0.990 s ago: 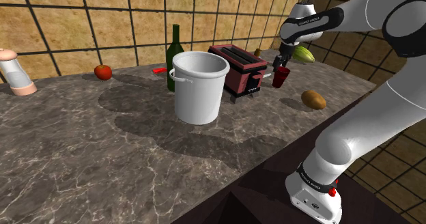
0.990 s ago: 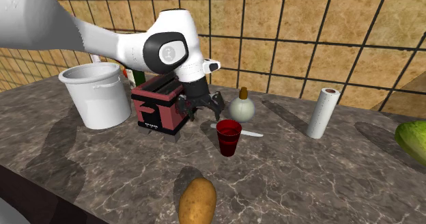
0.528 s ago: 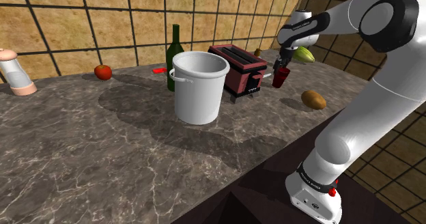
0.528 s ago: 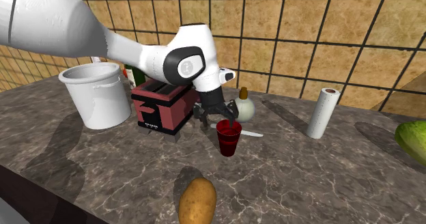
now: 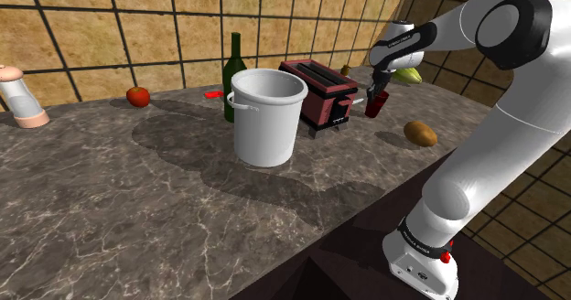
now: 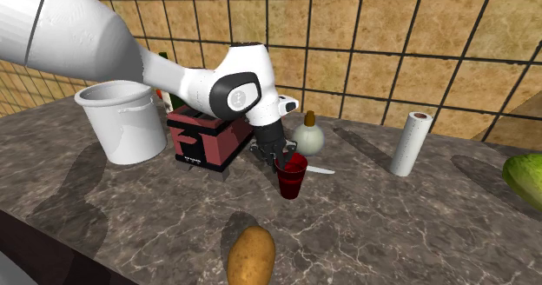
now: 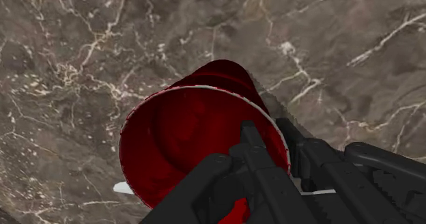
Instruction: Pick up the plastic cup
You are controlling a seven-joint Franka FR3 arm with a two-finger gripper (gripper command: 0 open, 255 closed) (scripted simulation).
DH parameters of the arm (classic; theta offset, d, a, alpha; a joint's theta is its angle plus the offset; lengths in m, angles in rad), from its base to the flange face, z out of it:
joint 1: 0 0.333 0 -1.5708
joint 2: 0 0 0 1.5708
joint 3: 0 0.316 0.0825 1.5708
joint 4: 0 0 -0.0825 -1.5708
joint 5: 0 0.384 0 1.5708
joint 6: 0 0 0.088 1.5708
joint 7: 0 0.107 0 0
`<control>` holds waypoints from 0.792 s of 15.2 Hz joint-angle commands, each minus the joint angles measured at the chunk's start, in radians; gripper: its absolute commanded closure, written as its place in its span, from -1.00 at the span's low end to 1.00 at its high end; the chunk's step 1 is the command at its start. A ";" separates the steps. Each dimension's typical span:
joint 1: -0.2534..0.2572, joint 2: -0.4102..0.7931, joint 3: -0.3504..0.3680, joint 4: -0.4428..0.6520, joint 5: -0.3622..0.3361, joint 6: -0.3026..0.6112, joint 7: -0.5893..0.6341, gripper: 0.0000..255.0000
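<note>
Beside toaster [image 6: 198, 137], hand [image 7: 267, 135] astride red cup [image 6: 291, 181] rim, cup on counter [image 6: 391, 222].

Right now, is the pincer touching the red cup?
Cannot tell: the wrist view shows the pincer astride the rim of the red cup, neither contact nor gap plain.

The arm [image 5: 522, 143] is built of smooth, rounded white links, broken by dark joints [image 5: 518, 16]. Its foot is ringed by a dark band [image 5: 423, 241] with small pale lettering, beside which a small red knob [image 5: 446, 257] is set. The pincer [image 6: 280, 159] is finished wholly in black.
</note>
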 commanded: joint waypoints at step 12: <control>0.002 -0.029 0.003 0.039 -0.008 -0.066 0.000 1.00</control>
